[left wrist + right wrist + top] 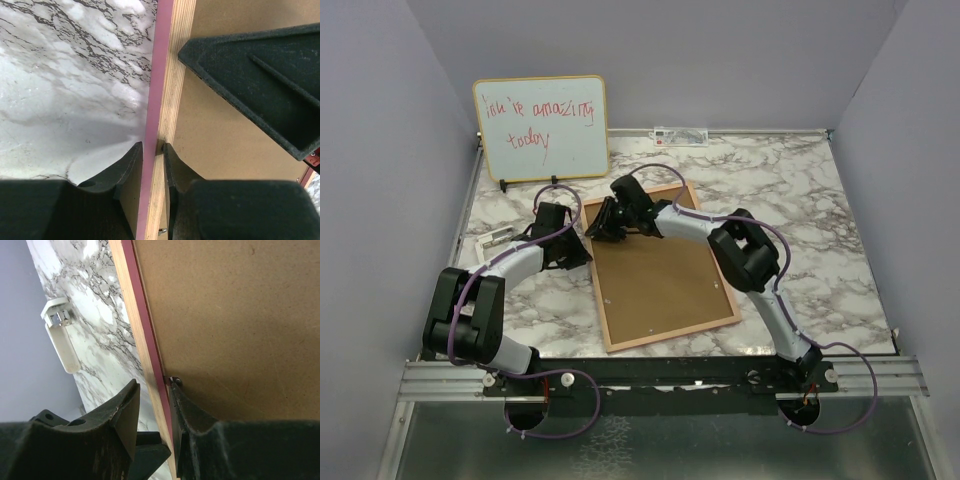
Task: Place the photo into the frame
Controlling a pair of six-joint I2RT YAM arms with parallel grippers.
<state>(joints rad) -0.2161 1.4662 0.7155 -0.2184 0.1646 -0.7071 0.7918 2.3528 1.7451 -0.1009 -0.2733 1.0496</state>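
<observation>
Both arms grip the frame [660, 270], which lies back-up on the marble-patterned table [800, 200], brown backing board [655, 275] showing; the left gripper [153, 150] has narrow jaws pinching its pink-edged border, and the right gripper [155, 392] pinches the same border likewise. The photo is not visible. This looks like handling the frame; next likely calls for opening both grippers. A whiteboard [542, 127] stands behind, lilac walls around

Frame [660, 270] flat on table [820, 230] centre, whiteboard [540, 127] behind-left, both end effectors apparently straddling its far-left edge
</observation>
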